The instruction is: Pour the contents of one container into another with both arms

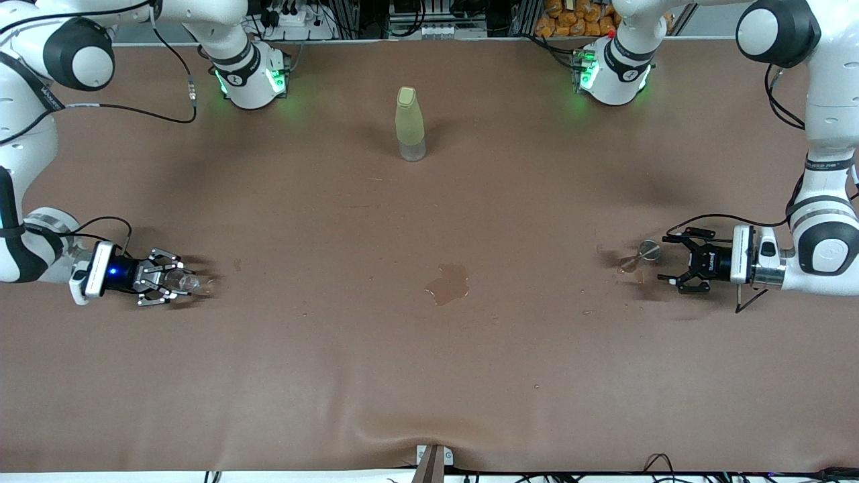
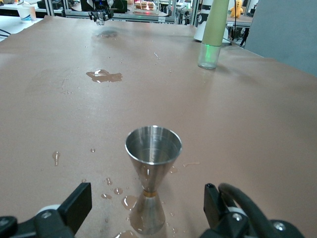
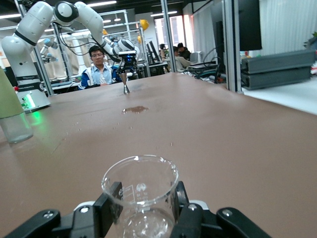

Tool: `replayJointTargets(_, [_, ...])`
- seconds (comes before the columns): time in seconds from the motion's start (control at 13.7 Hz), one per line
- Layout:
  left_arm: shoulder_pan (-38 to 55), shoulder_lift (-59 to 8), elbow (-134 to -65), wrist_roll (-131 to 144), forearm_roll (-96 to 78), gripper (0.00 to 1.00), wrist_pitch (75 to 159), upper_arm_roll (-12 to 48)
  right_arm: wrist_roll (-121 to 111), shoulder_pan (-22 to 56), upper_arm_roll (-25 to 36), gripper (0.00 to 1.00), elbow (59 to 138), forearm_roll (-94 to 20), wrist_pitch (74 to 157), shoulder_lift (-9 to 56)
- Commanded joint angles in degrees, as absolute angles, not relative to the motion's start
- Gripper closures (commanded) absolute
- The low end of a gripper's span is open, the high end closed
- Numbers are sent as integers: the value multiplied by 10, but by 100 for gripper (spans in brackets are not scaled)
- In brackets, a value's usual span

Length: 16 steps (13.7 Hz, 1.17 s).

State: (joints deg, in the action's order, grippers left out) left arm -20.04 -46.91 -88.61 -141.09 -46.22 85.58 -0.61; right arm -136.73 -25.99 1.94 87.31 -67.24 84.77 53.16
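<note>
Your right gripper (image 1: 176,282) is clamped on the cup (image 1: 191,283), low at the right arm's end of the table, well apart from the bottle (image 1: 410,123). Your left gripper (image 1: 671,265) stands apart, just beside the goblet (image 1: 643,255), which stands upright at the left arm's end.

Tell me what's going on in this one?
The right gripper is shut on the clear cup at the right arm's end of the table. The left gripper is open just short of the metal goblet, which stands upright among droplets. A puddle lies mid-table; the yellow-green bottle stands untouched.
</note>
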Motion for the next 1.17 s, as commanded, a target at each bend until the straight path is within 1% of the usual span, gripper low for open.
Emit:
replayJointTargets(0.0, [-201, -489, -884, -1419, -475, 0, 846, 0, -1354, -231, 19, 100, 882, -688, 853, 504])
replayJointTargets(0.15, [-200, -504, -887, -1426, -489, 0, 846, 10, -1354, -209, 19, 100, 879, -688, 866, 491])
replayJointTargets(0.44, [-200, -515, -885, -1442, -492, 0, 846, 11, -1356, -175, 18, 100, 886, -703, 882, 475])
replayJointTargets(0.59, [-200, -515, -885, -1447, -492, 9, 846, 11, -1359, -157, 18, 100, 901, -723, 889, 461])
replayJointTargets(0.73, [-199, -515, -885, -1447, -492, 23, 849, 11, -1361, -141, 14, 100, 966, -750, 950, 418])
replayJointTargets(0.8, [-198, -515, -885, -1447, -494, 29, 850, 11, -1363, -130, 8, 100, 1005, -767, 967, 388])
replayJointTargets(0.95, [-198, -519, -885, -1446, -497, 34, 850, 12, -1366, -103, 7, 100, 1074, -810, 1002, 336])
replayJointTargets(1.1, [-198, -520, -886, -1447, -499, 36, 850, 12, -1383, -65, 7, 100, 1099, -869, 1011, 326])
